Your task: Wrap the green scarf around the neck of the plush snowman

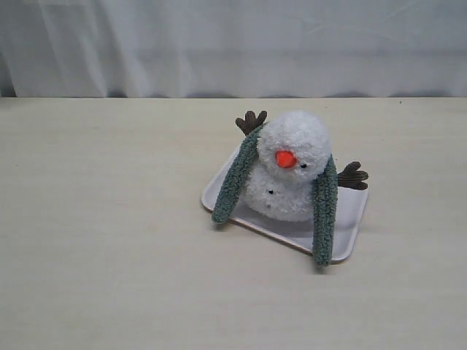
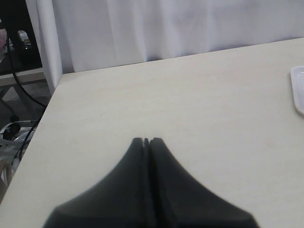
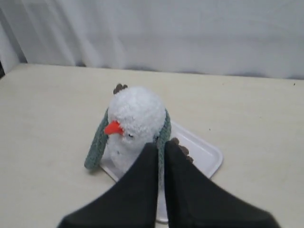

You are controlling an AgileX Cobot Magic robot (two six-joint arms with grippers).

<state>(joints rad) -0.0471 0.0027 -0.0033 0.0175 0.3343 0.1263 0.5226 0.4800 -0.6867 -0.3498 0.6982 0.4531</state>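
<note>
Two ends of the scarf [image 1: 325, 204] hang loose down the front of the snowman [image 1: 295, 138]. One trails toward 7 o'clock of the head, off the tray [image 1: 343, 237] and onto the bench [image 1: 109, 233]. The other drops toward 5 o'clock and reaches the tray's near rim. The scarf's middle passes behind the neck [image 1: 264, 169], out of sight. The snowman sits on the tray, a little toward 3 o'clock from the bench's middle, with its nose pointing to 6 o'clock.

The drape looks done but the wrap is not: the ends are uncrossed and the front of the neck is bare. The left pincer [image 2: 146, 140] is together and empty over bare bench. The right pincer [image 3: 160, 145] is together too, holding nothing and facing the toy. Neither shows in the exterior view.

Next, I judge, one pincer must part, clamp one end and carry it across under the nose, without tipping the light toy or dragging the other end off.
</note>
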